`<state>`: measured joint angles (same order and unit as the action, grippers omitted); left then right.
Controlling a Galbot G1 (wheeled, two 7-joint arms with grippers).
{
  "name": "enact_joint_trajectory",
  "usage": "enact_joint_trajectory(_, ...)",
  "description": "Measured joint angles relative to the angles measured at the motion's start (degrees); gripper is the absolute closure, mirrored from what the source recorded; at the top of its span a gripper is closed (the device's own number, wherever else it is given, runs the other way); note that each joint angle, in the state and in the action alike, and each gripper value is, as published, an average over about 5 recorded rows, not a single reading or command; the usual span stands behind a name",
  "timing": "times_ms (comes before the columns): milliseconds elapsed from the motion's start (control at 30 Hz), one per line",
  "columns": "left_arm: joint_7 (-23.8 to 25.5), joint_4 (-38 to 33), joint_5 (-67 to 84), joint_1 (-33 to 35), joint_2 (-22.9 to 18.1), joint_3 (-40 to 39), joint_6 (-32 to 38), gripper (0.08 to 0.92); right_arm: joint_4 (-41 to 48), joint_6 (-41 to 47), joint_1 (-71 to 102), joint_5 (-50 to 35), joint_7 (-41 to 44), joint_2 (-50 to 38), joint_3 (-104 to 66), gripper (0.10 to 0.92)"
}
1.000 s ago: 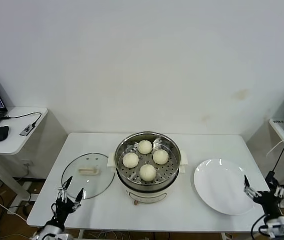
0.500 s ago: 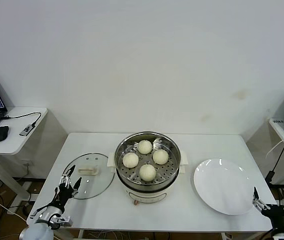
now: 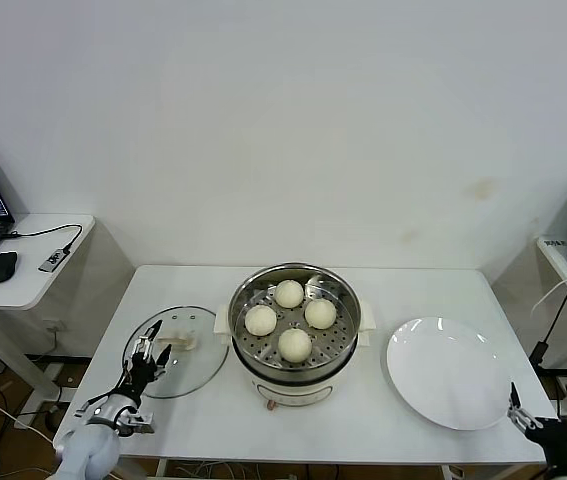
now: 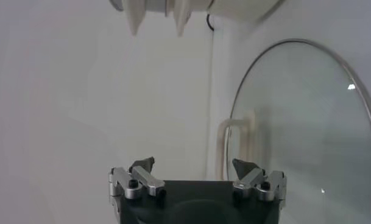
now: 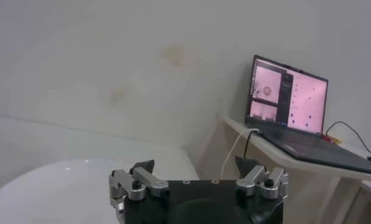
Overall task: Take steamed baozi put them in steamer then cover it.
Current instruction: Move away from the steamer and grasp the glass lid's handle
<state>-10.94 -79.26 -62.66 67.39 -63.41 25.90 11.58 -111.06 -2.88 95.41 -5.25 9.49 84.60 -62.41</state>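
Four steamed baozi (image 3: 290,319) in uncovered steamer (image 3: 294,335), frame centre. Left gripper (image 3: 150,343) spread over cover (image 3: 175,351), lower left. Right gripper (image 3: 543,414) spread, lower right corner.

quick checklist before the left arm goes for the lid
1. All four baozi in the steamer: ok.
2. Cover flat on the table, beside the steamer, handle up: ok.
3. Left gripper open, over the cover's near edge, close to the handle: ok.
4. Fingers lined up on the handle: cannot tell.
5. Right gripper open, off the table's right corner, clear of the steamer: ok.
6. Plate empty, out of the lid's path: ok.
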Motion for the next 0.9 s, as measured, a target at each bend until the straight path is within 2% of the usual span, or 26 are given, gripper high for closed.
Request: enact_joint_trajectory(900,0.2,8.5,-0.6,-9.4,-0.4,-3.6,0.0,0.177,2.6,-0.1,-0.7,2.0,0.1,1.3,0.9,0.203)
